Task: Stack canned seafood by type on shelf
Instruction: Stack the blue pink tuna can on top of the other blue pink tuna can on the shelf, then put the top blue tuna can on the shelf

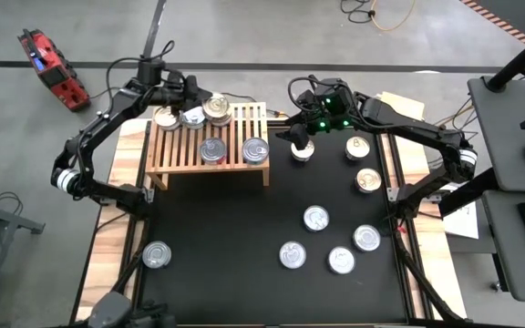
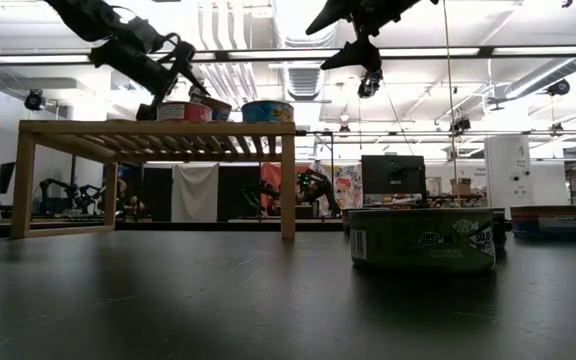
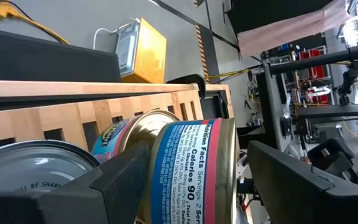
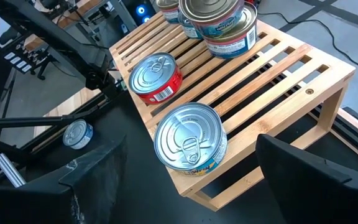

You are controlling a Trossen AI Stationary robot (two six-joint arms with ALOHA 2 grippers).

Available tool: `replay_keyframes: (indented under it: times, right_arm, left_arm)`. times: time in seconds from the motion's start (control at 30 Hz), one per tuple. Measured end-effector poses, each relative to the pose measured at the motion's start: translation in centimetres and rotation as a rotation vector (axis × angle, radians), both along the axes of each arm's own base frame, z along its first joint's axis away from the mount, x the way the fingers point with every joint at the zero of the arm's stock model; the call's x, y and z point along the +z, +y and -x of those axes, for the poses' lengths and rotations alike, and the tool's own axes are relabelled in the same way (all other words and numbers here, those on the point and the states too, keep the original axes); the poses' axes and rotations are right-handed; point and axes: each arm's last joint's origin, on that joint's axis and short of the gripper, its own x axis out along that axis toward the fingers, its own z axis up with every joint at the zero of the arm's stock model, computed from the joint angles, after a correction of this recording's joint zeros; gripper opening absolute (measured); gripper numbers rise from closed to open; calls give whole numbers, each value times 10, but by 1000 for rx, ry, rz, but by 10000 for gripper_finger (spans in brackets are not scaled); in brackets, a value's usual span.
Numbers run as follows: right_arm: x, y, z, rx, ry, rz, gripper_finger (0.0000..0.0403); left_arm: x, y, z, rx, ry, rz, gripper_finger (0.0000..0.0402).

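Straddling a tin [image 3: 191, 171] on the shelf [image 1: 244, 123], left hand [image 1: 192, 98] hides contact; right hand [image 1: 297, 138] spread.

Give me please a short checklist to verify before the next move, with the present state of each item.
1. Left gripper around a can: ok, its fingers stand either side of the blue-and-pink labelled can on the shelf.
2. Whether that can is released: cannot tell.
3. Right gripper free: ok, open and holding nothing, above the shelf's corner.
4. Front cans stable: ok, the red can and silver can sit flat on the slats.
5. Cans left on the table: not ok, several still wait there.
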Motion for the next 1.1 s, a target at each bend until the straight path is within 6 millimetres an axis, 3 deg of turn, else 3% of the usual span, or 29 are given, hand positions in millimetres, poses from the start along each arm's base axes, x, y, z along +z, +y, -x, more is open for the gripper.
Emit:
replay_keyframes:
  times: [0.6, 1.1]
  right_arm:
    - [0, 0, 0, -5, -1, -10, 343]
    - [0, 0, 0, -5, 0, -10, 314]
  left_arm:
    - [3, -2, 0, 33, 21, -31, 259]
    - [48, -57, 24, 56, 5, -187, 259]
